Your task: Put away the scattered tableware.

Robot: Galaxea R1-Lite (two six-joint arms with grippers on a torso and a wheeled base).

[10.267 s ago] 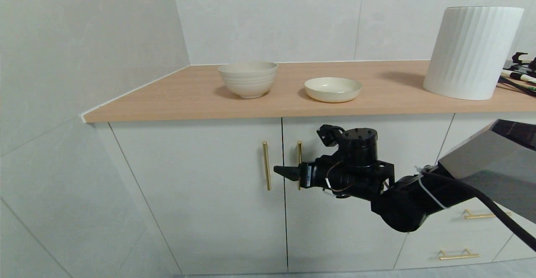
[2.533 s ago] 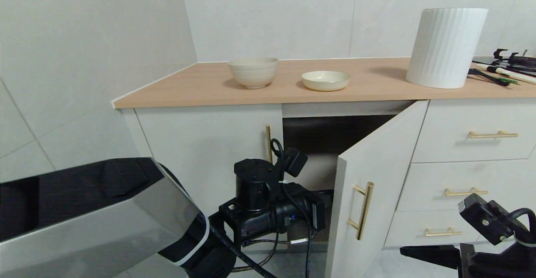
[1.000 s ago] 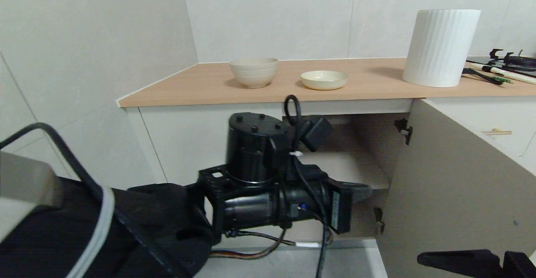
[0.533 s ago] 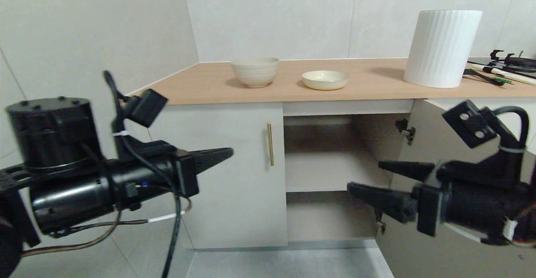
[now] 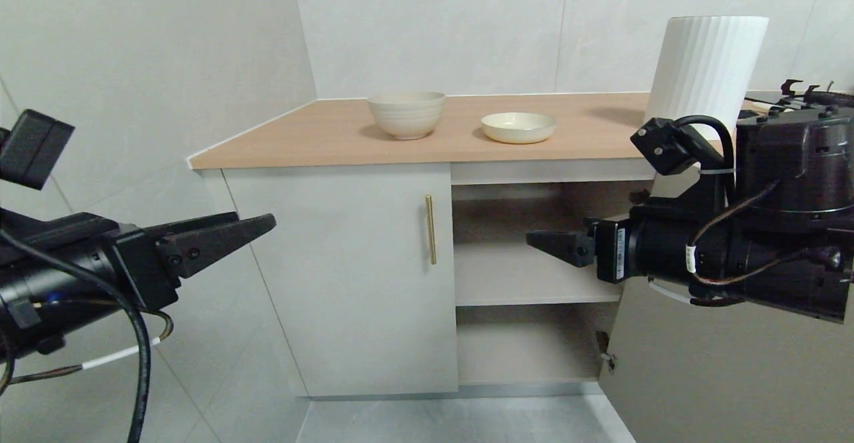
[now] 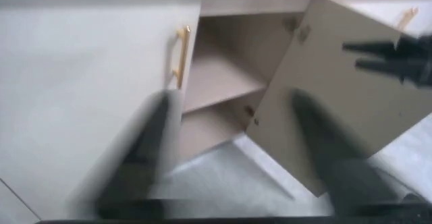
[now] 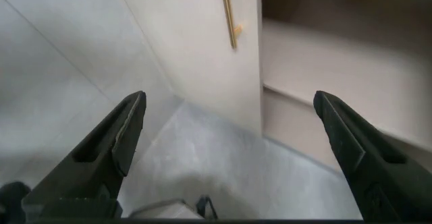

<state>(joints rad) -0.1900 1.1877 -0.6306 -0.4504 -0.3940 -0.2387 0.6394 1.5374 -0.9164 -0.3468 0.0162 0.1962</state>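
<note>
The right fingers and left fingers are spread and empty, below the table top; the bowl and dish sit up on it, the dish probably nearer the right arm.

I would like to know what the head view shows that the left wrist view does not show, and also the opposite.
Head view adds: the bowl and the plate standing apart on the countertop, with the white ribbed container further to the robot's right.
Left wrist view adds: the wide gap between the two fingers of the left pincer, so it is open.
Both: the closed door's gold handle, the shelf in the open compartment, the swung-open door and the right pincer.
</note>
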